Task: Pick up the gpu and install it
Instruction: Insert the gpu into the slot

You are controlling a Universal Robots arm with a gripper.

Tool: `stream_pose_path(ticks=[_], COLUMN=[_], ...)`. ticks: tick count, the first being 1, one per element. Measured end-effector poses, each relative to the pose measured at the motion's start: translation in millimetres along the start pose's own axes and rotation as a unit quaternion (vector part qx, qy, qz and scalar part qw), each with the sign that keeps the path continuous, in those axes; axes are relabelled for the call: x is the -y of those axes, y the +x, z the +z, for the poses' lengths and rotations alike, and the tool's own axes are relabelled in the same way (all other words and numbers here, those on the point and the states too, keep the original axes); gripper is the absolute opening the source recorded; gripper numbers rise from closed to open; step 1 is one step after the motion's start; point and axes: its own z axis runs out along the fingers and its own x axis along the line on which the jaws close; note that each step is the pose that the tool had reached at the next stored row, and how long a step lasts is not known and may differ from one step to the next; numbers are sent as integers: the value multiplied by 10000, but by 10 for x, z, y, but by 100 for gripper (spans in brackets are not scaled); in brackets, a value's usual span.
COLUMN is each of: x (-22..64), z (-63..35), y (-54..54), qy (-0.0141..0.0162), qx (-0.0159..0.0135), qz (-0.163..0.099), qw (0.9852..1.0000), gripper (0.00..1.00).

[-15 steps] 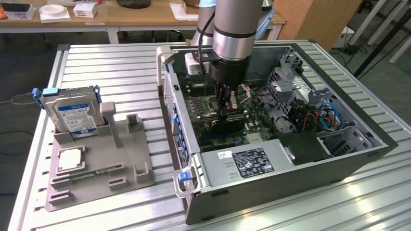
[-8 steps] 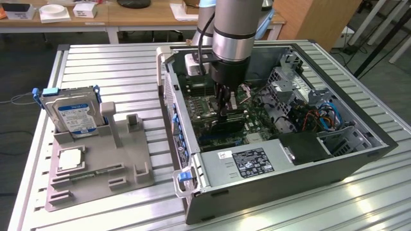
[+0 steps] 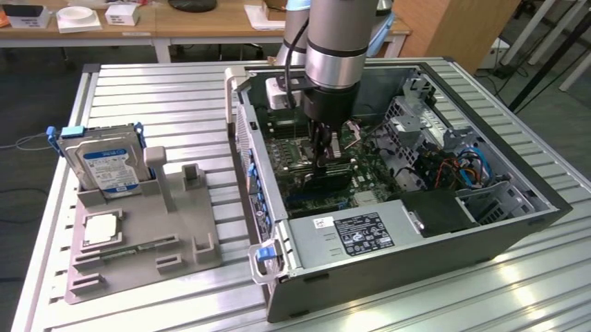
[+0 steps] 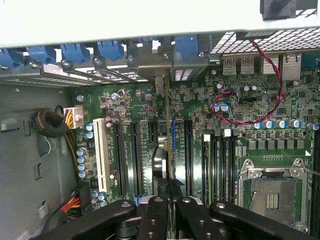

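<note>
Inside an open computer case (image 3: 480, 232) lying on a metal table (image 3: 166, 104), the gripper (image 3: 323, 160) pinches the gpu (image 4: 168, 135) on edge, fingers (image 4: 155, 217) closed narrowly around it, above the motherboard (image 4: 250, 130) slots. Beside the case, a grey holder (image 3: 176, 228) carries a hard drive (image 3: 104, 160).

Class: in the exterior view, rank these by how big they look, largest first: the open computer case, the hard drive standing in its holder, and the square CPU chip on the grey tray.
1. Computer case, by far the largest.
2. Hard drive.
3. CPU chip, smallest.
</note>
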Motion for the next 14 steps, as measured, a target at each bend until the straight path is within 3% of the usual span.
stream_pose_path(ticks=[14], x=[-1], z=[13], y=[-1], qy=[-1], qx=[0], qz=[0], qw=[10000], gripper=[15])
